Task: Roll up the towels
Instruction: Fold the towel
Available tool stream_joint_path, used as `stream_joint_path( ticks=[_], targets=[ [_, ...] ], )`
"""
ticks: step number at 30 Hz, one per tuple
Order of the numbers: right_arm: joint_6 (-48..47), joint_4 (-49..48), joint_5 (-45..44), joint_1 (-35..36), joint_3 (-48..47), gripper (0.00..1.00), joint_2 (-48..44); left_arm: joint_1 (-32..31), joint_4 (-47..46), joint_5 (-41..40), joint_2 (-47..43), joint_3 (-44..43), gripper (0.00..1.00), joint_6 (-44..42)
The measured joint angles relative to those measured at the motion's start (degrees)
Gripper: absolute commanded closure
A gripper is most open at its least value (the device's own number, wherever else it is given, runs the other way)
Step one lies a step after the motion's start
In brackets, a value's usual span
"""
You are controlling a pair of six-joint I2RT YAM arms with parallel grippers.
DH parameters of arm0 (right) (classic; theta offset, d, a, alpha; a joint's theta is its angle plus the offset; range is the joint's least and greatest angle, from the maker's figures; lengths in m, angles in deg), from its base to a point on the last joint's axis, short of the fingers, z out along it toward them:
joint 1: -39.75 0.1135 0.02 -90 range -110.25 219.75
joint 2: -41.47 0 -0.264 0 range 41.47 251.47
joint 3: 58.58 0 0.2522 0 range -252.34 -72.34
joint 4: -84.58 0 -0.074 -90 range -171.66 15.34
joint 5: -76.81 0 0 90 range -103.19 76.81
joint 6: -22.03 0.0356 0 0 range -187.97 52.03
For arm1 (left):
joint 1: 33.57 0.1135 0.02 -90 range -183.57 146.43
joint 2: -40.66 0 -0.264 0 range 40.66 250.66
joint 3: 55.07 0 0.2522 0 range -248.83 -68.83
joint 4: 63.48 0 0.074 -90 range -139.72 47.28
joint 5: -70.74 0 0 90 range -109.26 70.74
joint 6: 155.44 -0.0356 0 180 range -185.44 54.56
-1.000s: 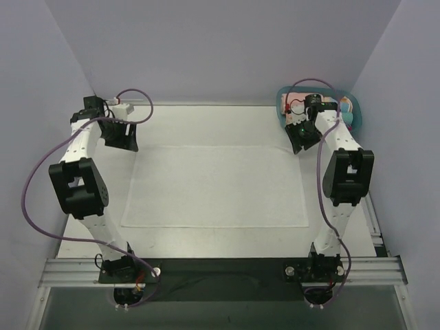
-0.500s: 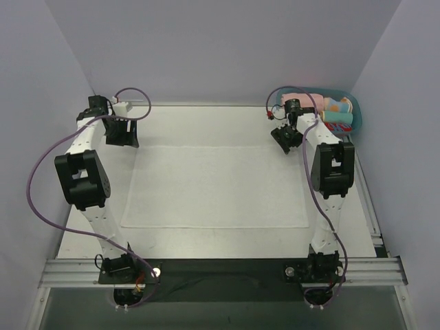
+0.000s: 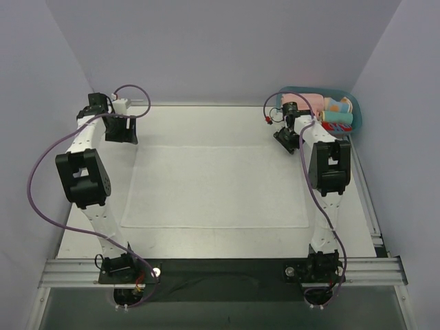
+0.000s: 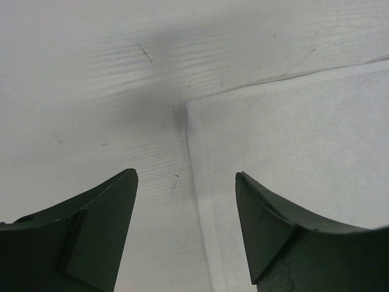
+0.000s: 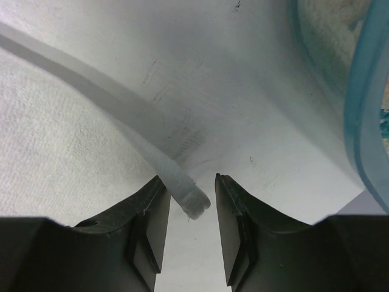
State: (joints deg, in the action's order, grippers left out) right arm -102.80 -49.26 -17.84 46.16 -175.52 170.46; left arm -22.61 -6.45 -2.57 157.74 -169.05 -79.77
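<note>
The white towel (image 3: 216, 185) lay flat in the middle of the desk (image 3: 206, 120), its long axis running left to right across the two arms, so a roll would have to start from the far long edge and travel towards the bases. The left arm (image 3: 82, 179) reached to the far-left corner (image 4: 187, 104). In its wrist view that corner sat just ahead of and between the left jaws, which stood wide apart and held nothing. The right arm (image 3: 328, 165) reached to the far-right corner (image 5: 191, 201), which stood lifted off the desk inside the right jaws. These were still about a third open around it with a clear gap showing, and whether they actually pinched the cloth I could not tell. Each arm was nearest its own corner. The blue basket (image 3: 337, 91) stood just beyond the right jaws at the desk's far right. Compared with a second earlier, the right arm had swung inward off the basket side towards the corner, the left had edged slightly farther out, and the towel's outline looked unchanged from above.
</note>
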Motion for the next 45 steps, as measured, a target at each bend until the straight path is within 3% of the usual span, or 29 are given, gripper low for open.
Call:
stream_joint_path(
  ticks=[4, 10, 12, 21, 26, 38, 45],
  targets=[
    [-1.0, -0.1, -0.2, 0.0, 0.0, 0.66, 0.0, -0.2, -0.3, -0.6, 2.2, -1.9, 0.24, 0.0],
    [-1.8, -0.2, -0.2, 0.0, 0.1, 0.95, 0.0, -1.2, -0.4, -1.7, 5.5, -4.0, 0.25, -0.1],
    [-2.0, -0.2, -0.2, 0.0, 0.1, 1.00, 0.0, -1.6, -0.3, -1.8, 6.3, -4.5, 0.25, -0.3],
    [-2.8, -0.2, -0.1, 0.0, 0.1, 1.00, -0.2, -2.2, -0.5, -2.0, 8.8, -8.4, 0.28, -0.5],
    [-3.0, -0.1, -0.1, 0.0, 0.1, 1.00, -0.3, -2.3, -0.3, -1.9, 11.5, -11.2, 0.47, -1.4],
    [-3.0, 0.1, -0.1, 0.0, 0.0, 1.00, -0.3, -3.2, 1.5, -1.2, 15.6, -11.6, 0.45, -2.7],
    [-3.0, 0.4, -0.1, 0.0, 0.0, 1.00, -0.3, -3.4, 1.7, -1.0, 16.9, -11.9, 0.61, -2.6]
  ],
)
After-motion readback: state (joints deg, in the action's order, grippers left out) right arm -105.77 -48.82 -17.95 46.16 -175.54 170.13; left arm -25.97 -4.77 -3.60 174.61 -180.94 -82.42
